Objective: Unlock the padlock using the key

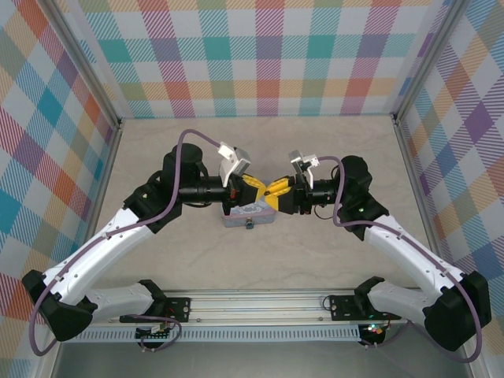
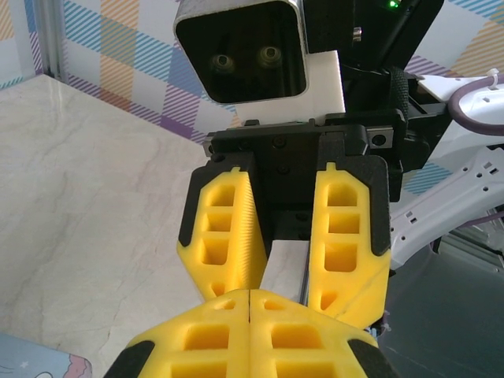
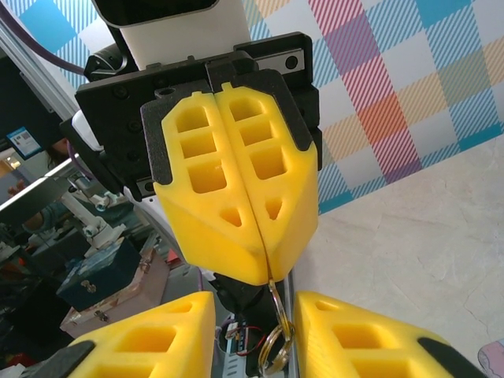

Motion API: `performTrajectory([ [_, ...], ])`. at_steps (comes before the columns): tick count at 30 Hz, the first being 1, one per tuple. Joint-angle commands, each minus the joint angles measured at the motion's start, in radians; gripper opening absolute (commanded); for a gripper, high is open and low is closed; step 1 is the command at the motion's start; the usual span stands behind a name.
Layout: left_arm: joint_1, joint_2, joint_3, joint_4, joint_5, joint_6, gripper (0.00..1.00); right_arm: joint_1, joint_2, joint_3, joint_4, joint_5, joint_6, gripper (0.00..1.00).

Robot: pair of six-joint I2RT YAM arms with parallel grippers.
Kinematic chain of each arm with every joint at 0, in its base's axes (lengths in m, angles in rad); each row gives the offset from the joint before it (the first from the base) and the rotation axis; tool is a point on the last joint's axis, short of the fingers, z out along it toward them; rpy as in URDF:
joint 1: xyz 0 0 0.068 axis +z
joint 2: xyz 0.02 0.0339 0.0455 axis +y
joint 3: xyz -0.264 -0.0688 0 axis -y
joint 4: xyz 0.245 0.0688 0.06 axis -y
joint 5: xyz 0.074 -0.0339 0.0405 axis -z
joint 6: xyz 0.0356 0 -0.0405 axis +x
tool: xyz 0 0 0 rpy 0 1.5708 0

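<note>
1. The pale blue rectangular tin (image 1: 235, 219) is seen lying beneath both grippers.
2. The left gripper (image 3: 264, 272) is clamped on a silver key ring (image 3: 274, 340); the key itself is hidden.
3. The right gripper (image 2: 283, 287) is held narrowly apart around that ring, with nothing gripped.
4. The tiny dark padlock (image 1: 249, 226) is seen at the tin's near edge and is judged untouched: inserting and turning the key are left.

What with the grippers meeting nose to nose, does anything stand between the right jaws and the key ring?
Nothing visible does. The key ring hangs from the tips of the shut left gripper. It sits in the open gap between the jaws of the right gripper, with only air around it in the right wrist view.
</note>
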Motion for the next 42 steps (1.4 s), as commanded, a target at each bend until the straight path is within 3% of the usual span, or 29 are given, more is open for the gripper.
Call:
performTrajectory([
  [1, 0.003, 0.002, 0.039, -0.024, -0.007, 0.027, 0.00, 0.007, -0.012, 0.026, -0.025, -0.028, -0.036, 0.28],
  [15, 0.002, 0.009, 0.048, -0.042, 0.018, 0.053, 0.00, 0.007, -0.046, 0.009, -0.075, 0.019, -0.064, 0.06],
  [21, 0.003, 0.010, 0.056, -0.057, 0.022, 0.066, 0.00, 0.007, -0.053, 0.003, -0.102, 0.043, -0.080, 0.03],
  [24, 0.003, 0.006, 0.059, -0.055, 0.004, 0.069, 0.24, 0.007, -0.056, 0.010, -0.157, 0.066, -0.107, 0.03],
  [26, 0.003, -0.004, 0.058, -0.056, -0.029, 0.072, 0.35, 0.007, -0.059, 0.014, -0.205, 0.098, -0.129, 0.03],
  [29, 0.005, -0.037, 0.046, -0.053, -0.128, 0.068, 0.57, 0.007, -0.074, 0.003, -0.267, 0.181, -0.158, 0.04],
  [34, 0.021, -0.112, -0.043, -0.051, -0.316, -0.006, 0.69, 0.007, -0.092, -0.053, -0.292, 0.299, -0.145, 0.05],
  [42, 0.024, -0.223, -0.341, 0.032, -0.439, -0.268, 0.80, 0.007, -0.051, -0.131, -0.299, 0.447, -0.094, 0.05],
])
